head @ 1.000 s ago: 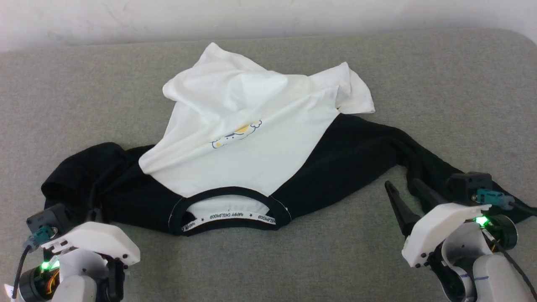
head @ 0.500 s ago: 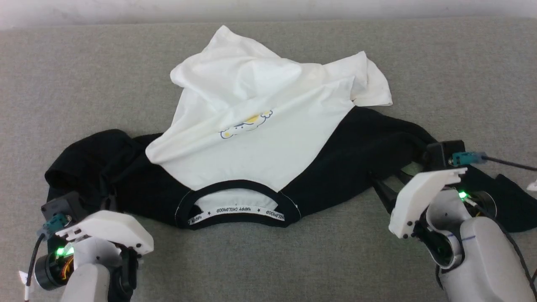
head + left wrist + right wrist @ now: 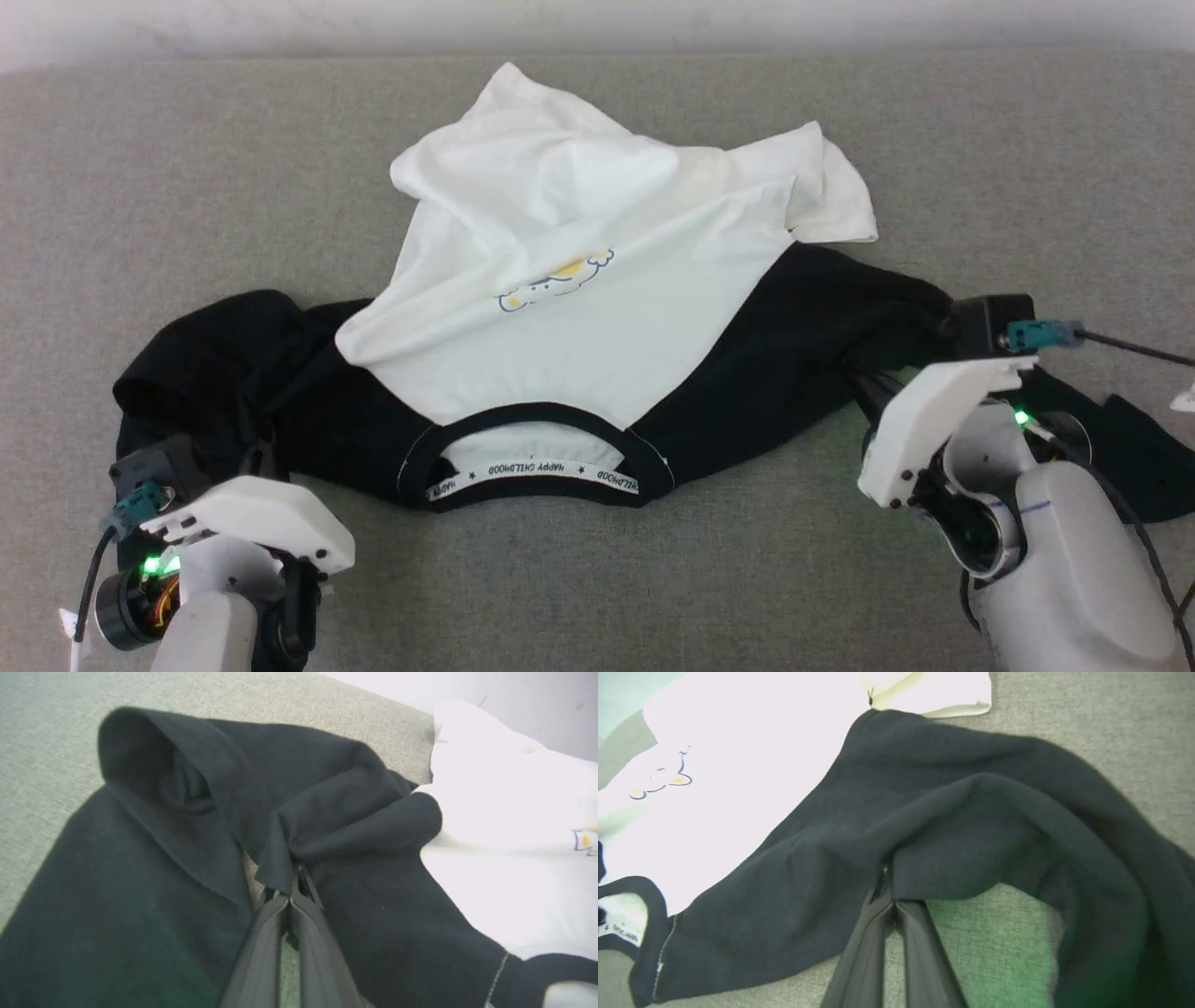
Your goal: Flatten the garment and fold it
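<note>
The garment [image 3: 579, 317] lies crumpled on the grey surface, with its collar [image 3: 537, 462] and lettered neck tape nearest me. Its white body bunches toward the far side, and the yellow-blue print [image 3: 555, 280] faces up. My left gripper [image 3: 294, 879] is shut on a fold of the black left sleeve [image 3: 196, 812]; in the head view its fingers sit under the white wrist cover [image 3: 247, 513]. My right gripper [image 3: 885, 882] is shut on the lower edge of the black right sleeve [image 3: 971, 826], at the right of the head view [image 3: 864, 387].
A grey fabric-covered surface [image 3: 140, 187] carries the garment, and a pale wall [image 3: 280, 28] runs along its far edge. A cable [image 3: 1120, 345] leads off my right wrist to the right. Bare surface lies in front of the collar.
My right gripper, open beside the right sleeve a second ago, has moved in and shut on the sleeve's edge. The head camera shifted. My left gripper has kept its hold.
</note>
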`<state>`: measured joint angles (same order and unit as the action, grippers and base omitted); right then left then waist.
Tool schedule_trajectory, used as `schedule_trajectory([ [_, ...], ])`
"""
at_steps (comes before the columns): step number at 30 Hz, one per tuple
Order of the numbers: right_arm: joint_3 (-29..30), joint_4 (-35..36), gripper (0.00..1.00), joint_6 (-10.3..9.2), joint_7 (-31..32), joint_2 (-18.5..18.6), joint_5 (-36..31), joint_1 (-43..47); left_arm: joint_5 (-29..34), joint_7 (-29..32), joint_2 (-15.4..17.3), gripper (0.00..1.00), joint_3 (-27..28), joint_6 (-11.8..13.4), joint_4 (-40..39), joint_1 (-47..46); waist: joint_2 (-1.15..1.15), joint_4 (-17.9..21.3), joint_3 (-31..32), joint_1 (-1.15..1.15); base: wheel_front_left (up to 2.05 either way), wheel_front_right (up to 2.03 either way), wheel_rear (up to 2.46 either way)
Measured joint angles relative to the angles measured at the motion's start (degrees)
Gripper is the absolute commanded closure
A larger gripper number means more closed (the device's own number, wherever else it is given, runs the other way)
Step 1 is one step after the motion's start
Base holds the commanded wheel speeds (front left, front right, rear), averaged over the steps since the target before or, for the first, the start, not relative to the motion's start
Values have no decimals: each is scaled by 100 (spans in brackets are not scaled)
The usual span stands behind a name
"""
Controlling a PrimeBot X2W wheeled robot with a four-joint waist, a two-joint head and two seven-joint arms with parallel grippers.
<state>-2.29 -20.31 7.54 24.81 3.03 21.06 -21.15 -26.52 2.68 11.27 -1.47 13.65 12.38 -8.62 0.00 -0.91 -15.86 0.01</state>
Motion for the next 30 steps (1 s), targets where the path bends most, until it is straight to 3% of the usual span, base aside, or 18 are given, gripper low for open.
schedule_trajectory([
  [3, 45, 198, 100, 0, -123, 1, 122, 226, -108, -76, -8, 100, 34, -48, -51, 21, 0, 30, 146, 0, 0, 0, 0],
  [7, 230, 776, 100, 0, -81, -5, 74, 658, -569, -92, -123, 100, 155, -318, -490, 160, 0, 81, 394, -1, 0, 0, 0],
  [20, 769, 2989, 100, 0, 783, 42, -455, 959, -1334, 847, 79, 100, 260, -554, -2669, 280, -1, 257, 1097, -2, 0, 0, 0],
  [26, 730, 3326, 100, 0, 1240, 662, -653, 235, -1621, 1425, 283, 100, 302, -531, -2987, -608, -1, 272, 998, -1, 0, 0, 0],
  [30, 542, 3216, 100, 0, 1492, 1083, -694, -682, -1751, 1603, 323, 100, 443, -321, -2822, -1537, -1, 276, 765, 0, 0, 0, 0],
])
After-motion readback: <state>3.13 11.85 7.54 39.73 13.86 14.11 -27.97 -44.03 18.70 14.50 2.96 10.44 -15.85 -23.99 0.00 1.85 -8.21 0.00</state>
